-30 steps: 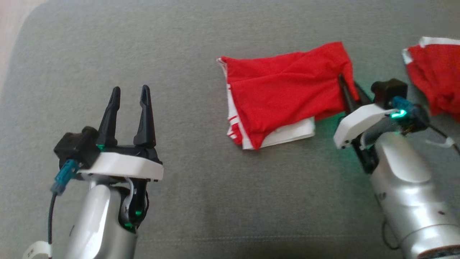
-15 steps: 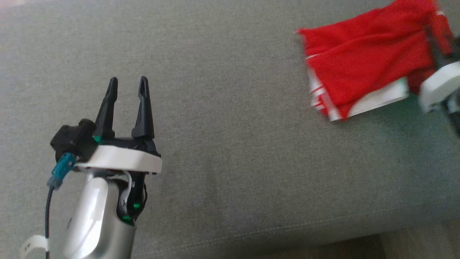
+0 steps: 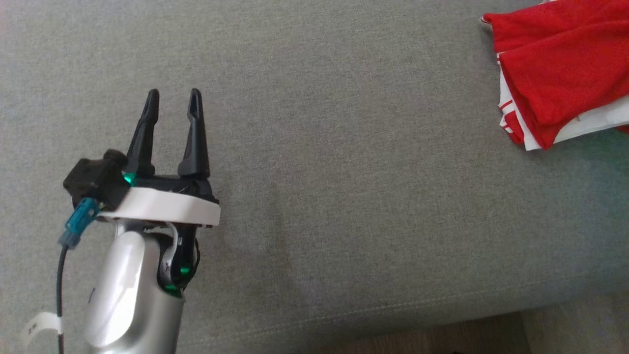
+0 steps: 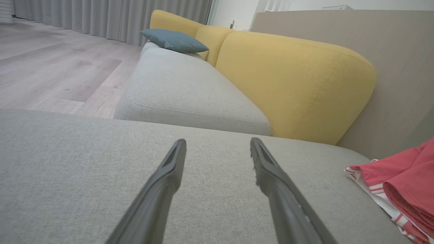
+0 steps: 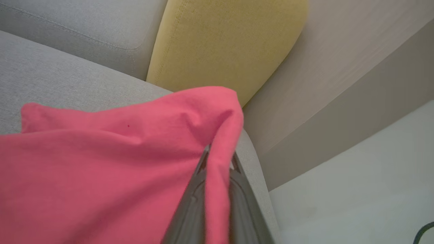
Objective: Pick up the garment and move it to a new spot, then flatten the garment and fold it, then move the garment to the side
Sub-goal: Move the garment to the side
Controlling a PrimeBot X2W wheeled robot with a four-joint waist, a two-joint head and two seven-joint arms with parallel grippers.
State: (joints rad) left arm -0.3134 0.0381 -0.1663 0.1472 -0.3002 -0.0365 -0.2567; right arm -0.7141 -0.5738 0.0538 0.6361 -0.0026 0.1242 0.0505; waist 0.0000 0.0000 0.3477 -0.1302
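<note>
A white tag [image 3: 40, 328] is hanging on the left arm's cable, its writing too small to read. The left gripper [image 3: 174, 93] is hovering over the grey seat [image 3: 344, 187], fingers spread wide with nothing between them. The red garment [image 3: 555, 59], white-striped at its edge, is lying folded at the seat's right, running off the head view's right edge. The right gripper [image 5: 219, 156] is pinching a fold of it, cloth draping over the fingertips.

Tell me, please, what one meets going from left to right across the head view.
left tool → bare cushion → garment
</note>
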